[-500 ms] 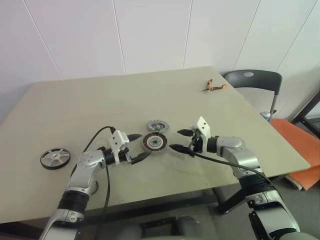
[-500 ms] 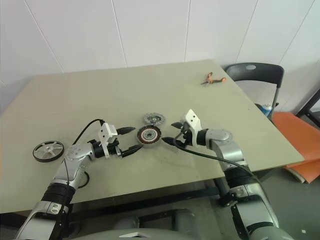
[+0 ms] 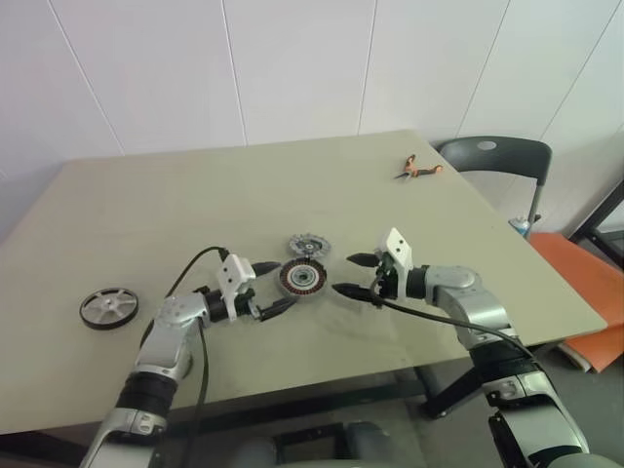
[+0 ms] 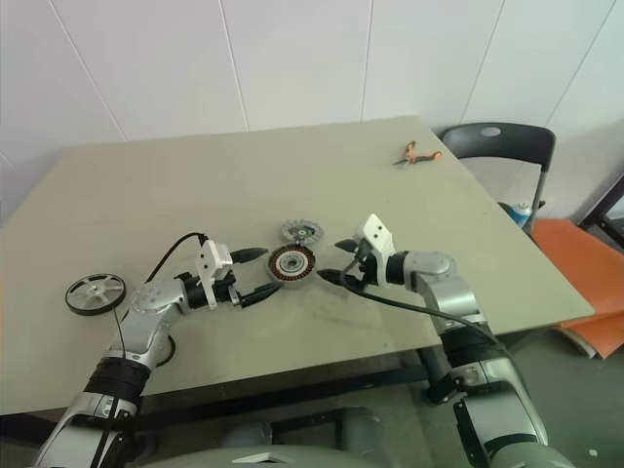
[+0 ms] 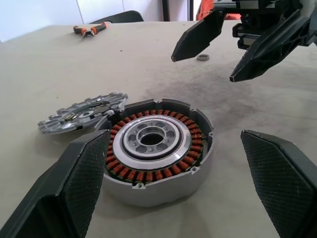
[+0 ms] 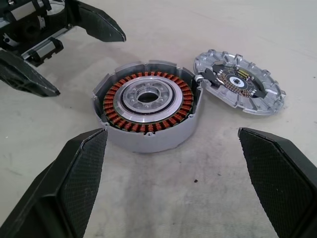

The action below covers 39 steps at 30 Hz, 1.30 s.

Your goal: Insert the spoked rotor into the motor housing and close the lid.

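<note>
While both grippers hover with fingers spread wide and empty, the housing (image 3: 301, 278) sits on the table (image 3: 292, 195) between them: left gripper (image 3: 270, 287) at its 9 o'clock, right gripper (image 3: 355, 275) at its 3. The lid (image 3: 308, 245) lies touching the housing at 12 o'clock. The rotor (image 3: 108, 308) lies flat, well apart toward 9 o'clock. Pliers (image 3: 419, 168) rest far off at 1 o'clock.
</note>
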Motion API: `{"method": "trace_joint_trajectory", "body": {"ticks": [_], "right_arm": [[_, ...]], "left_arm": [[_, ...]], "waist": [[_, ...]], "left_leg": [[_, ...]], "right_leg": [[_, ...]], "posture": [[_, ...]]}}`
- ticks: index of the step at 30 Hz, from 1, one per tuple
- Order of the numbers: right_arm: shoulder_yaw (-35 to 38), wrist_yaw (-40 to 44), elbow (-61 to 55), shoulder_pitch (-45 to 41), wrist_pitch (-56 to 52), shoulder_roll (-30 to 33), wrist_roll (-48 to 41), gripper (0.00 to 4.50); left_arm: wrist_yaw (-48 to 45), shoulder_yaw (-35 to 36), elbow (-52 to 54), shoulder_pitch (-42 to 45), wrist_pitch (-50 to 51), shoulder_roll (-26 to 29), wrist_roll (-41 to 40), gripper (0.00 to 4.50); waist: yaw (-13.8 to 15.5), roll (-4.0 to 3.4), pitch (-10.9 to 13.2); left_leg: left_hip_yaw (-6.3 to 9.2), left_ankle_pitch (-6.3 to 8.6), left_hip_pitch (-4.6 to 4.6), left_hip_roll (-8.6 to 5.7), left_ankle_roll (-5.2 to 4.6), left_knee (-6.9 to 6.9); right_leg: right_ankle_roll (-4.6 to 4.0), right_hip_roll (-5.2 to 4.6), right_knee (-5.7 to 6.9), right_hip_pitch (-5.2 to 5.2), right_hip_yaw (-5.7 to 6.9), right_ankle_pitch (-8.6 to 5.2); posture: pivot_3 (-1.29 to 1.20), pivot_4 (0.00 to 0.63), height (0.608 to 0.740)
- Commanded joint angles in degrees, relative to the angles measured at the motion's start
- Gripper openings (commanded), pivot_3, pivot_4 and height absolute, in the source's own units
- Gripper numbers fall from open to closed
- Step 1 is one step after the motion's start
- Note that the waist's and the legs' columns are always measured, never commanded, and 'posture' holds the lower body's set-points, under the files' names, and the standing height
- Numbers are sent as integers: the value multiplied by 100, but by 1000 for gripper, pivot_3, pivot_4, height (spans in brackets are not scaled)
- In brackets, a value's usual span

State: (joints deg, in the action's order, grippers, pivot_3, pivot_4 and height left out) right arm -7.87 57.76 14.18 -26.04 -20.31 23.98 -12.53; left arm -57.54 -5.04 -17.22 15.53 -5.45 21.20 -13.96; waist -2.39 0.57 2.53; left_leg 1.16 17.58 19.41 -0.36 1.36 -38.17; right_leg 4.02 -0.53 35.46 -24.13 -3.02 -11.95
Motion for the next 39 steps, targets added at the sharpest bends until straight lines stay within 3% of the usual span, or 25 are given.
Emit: {"method": "trace_joint_trajectory", "body": {"ticks": [1, 7, 14, 21, 39], "right_arm": [[106, -22, -322, -21, -33, 67, -110, 4408], [488, -94, -272, 189, -154, 227, -303, 4408], [1054, 112, -6, 560, -293, 996, -508, 4408], [1277, 42, 614, 585, -51, 1373, -370, 4408], [1118, -997, 1361, 434, 1164, 697, 186, 4408]], "left_arm": [[-68, -38, -3, 202, -59, -31, -3, 4496], [-128, -67, -224, 364, -146, -52, 19, 4496], [-11, -28, 9, 177, -104, -34, 7, 4496], [73, -31, 278, 39, 37, -14, -30, 4496], [110, -38, 626, -85, 200, 110, -36, 4496]], "waist": [[-1, 0, 0], [5, 0, 0], [19, 0, 0], [-3, 0, 1], [-8, -1, 2]], "left_leg": [[0, 0, 0, 0, 0, 0], [0, 0, 0, -2, 0, 0], [-4, 1, 4, -7, -2, 0], [-4, 1, -3, -3, -2, 0], [-5, 1, -4, -3, -2, 0]], "right_leg": [[0, 0, 0, 0, 0, 0], [-3, 0, 0, 0, 0, -2], [-6, -5, -12, 3, -3, -4], [-8, 3, -4, 16, -2, -6], [-8, 0, -14, 29, -4, -6]], "posture": [[0, 0, 740], [0, 0, 740], [0, 0, 740], [0, 0, 740], [0, 0, 740]]}}
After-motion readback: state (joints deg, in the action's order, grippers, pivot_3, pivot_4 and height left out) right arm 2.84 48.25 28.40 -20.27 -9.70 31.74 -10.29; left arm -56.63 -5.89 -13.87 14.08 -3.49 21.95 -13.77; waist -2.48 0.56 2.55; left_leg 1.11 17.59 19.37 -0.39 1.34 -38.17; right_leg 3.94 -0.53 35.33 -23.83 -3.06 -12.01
